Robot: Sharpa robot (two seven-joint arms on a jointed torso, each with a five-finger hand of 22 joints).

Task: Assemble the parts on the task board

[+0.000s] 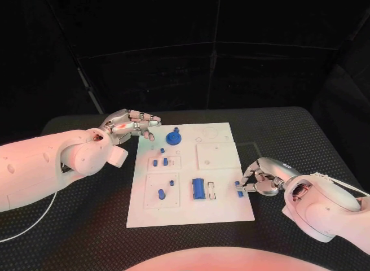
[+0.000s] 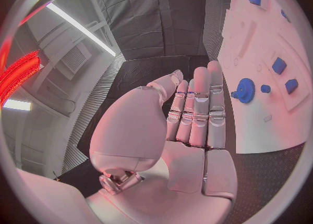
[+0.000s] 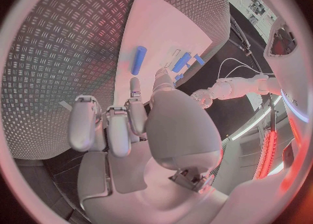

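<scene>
- White task board [image 1: 221, 209] lies at the centre of the black table [image 1: 299, 135] in the head view, with its long sides running from the upper to the lower part of the frame.
- Blue parts lie on the board: a gear-shaped part [image 1: 174, 137] near the upper left corner, several small pegs [image 1: 162, 162] left of centre, and an oblong block [image 1: 198, 188] in the lower middle.
- Right hand [image 1: 262, 178] sits at the board's right edge, lower right of the frame. Its fingertips are drawn together over a small blue piece [image 1: 238, 188]; whether the piece is actually pinched cannot be told.
- Oblong block lies just left of the right hand in the head view, with a pale slot between them. Its long axis runs up and down the frame, parallel to the board's long sides.
- Right hand is the nearer hand to the block and to the small piece; judged from this, the coming move belongs to it.
- Left hand [image 1: 135, 125] hovers at the board's upper left corner, fingers extended side by side, nothing in the palm.
- Gear-shaped part lies to the right of the left fingers [image 2: 202, 78] in the left wrist view, apart from them.
</scene>
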